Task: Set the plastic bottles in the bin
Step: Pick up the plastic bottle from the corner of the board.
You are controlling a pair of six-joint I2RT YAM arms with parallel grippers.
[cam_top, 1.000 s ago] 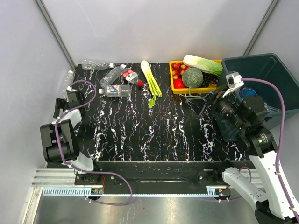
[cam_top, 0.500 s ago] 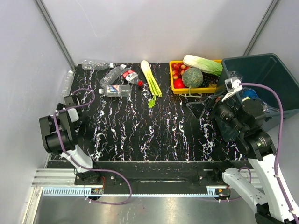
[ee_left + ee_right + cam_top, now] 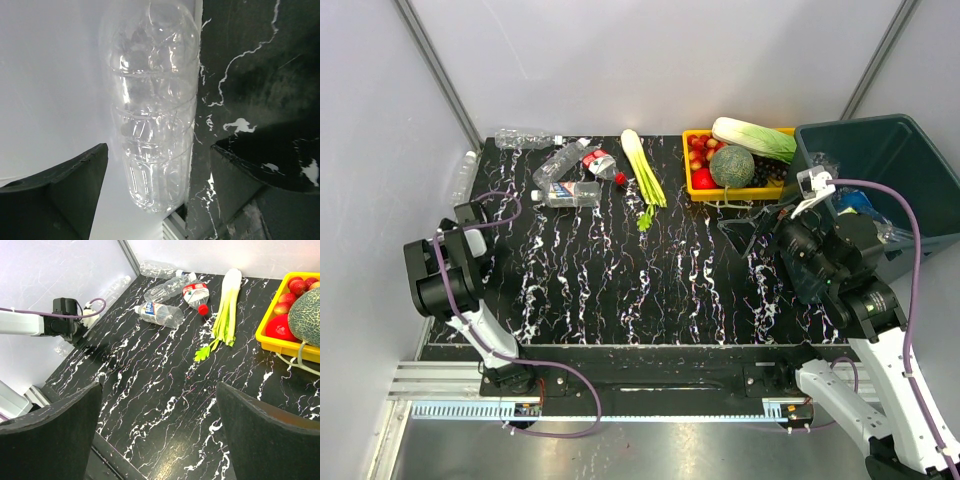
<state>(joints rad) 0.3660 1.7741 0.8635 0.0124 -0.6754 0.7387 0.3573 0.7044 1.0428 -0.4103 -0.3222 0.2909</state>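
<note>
We see the left gripper [image 3: 157, 150] open, its fingers framing the end of a clear, unlabelled bottle [image 3: 152, 100] lodged where table [image 3: 250, 60] meets wall, seemingly lined up for a pinch. The right gripper [image 3: 160, 390], open and empty, hovers beside the bin [image 3: 880, 135]. More bottles [image 3: 565, 192] lie at the far left, their blue and red labels unreadable.

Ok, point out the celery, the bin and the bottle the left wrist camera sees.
celery [image 3: 642, 168]: top view, middle of the stalks.
bin [image 3: 870, 150]: top view, inner far wall.
clear bottle [image 3: 152, 110]: left wrist view, ribbed mid-body.
</note>
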